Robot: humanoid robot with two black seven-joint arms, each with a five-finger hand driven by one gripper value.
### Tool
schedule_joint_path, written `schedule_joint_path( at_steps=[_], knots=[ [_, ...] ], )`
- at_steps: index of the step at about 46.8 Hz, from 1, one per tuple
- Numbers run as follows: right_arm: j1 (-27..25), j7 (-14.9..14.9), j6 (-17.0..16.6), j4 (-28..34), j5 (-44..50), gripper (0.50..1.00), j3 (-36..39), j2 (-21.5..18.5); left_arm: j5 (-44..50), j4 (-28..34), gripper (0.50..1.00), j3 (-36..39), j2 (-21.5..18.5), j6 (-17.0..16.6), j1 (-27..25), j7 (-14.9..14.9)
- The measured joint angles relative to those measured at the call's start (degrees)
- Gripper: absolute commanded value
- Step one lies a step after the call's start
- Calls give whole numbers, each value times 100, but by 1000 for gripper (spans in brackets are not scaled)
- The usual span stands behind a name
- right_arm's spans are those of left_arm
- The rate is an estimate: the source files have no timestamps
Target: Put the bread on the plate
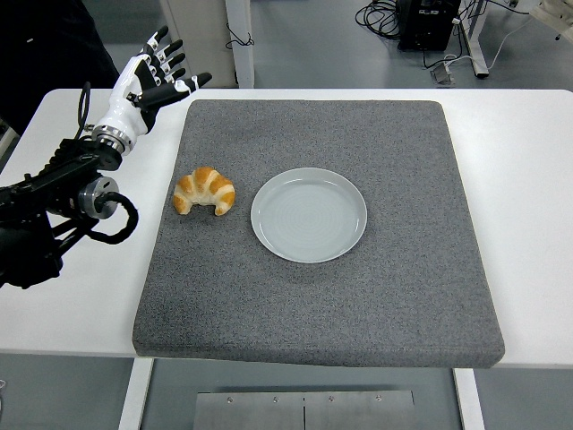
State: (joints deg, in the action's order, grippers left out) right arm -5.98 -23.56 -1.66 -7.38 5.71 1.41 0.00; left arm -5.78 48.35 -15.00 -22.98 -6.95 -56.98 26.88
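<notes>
This looks like a robotics lab or test room, not a home. A plain white table [528, 179] carries a grey foam mat [358, 305] laid out as a work surface, and beyond its far edge lies bare grey floor [313, 45] with white desk legs [240, 40] standing on it. At the far right, black cables [376, 13] trail across the floor beside a dark equipment box [428, 22], and the black robot arm [54, 206] with its exposed joints and wiring at the left fits the same kind of setting.
</notes>
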Motion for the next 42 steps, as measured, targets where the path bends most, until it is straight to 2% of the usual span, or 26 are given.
schedule_joint_path(
  at_steps=[7,14,33,42],
  knots=[
    [0,0,0,0,0,1000,1,0,-656,649,969,103,-640,-13,12,2],
    [0,-1,1,0,0,1000,-1,0,-1017,875,969,113,-1098,-15,17,-46],
    [0,0,2,0,0,1000,-2,0,-1621,1543,969,178,-1874,-12,27,-169],
    [1,0,1,0,0,1000,-1,0,-2374,2243,969,289,-2257,-7,27,-674]
  ],
)
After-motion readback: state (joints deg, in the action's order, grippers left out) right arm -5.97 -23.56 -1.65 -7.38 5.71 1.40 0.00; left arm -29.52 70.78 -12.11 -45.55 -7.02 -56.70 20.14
